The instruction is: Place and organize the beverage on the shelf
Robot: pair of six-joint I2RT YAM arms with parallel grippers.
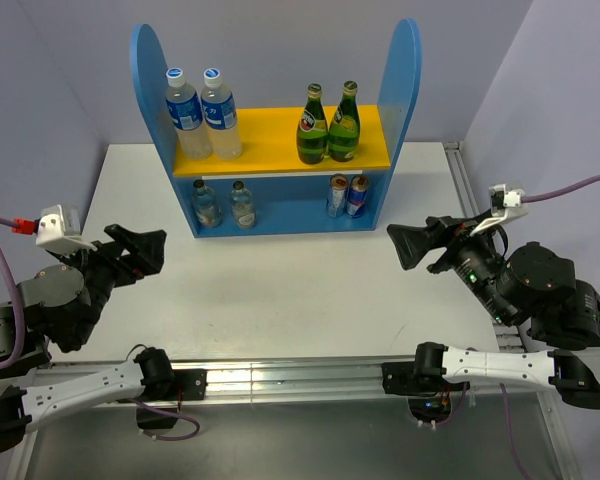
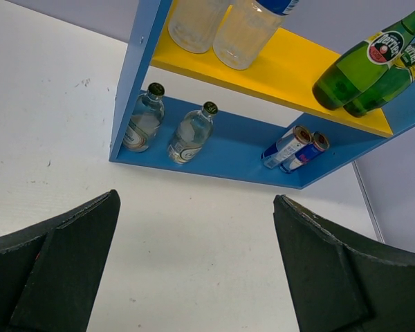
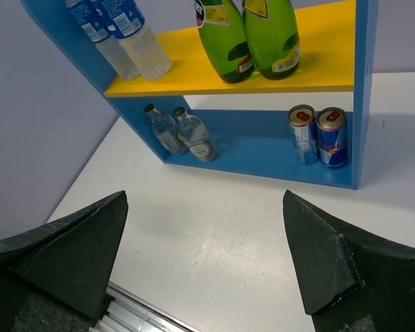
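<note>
The shelf (image 1: 270,140) stands at the back of the table, with blue side panels, a yellow upper board and a blue base. Two clear water bottles (image 1: 202,112) and two green glass bottles (image 1: 328,125) stand on the yellow board. Two small glass bottles (image 1: 225,204) and two cans (image 1: 348,196) stand on the blue base. My left gripper (image 1: 152,250) is open and empty above the table, front left of the shelf. My right gripper (image 1: 410,250) is open and empty, front right of it. In the left wrist view the gripper (image 2: 196,197) faces the shelf (image 2: 290,62). In the right wrist view the gripper (image 3: 205,195) also faces the shelf (image 3: 187,62).
The white table (image 1: 280,290) lies between the grippers and the shelf. An aluminium rail (image 1: 300,372) runs along the near edge by the arm bases. Purple walls stand close behind and beside the shelf. The table's right edge (image 1: 460,180) has a metal frame.
</note>
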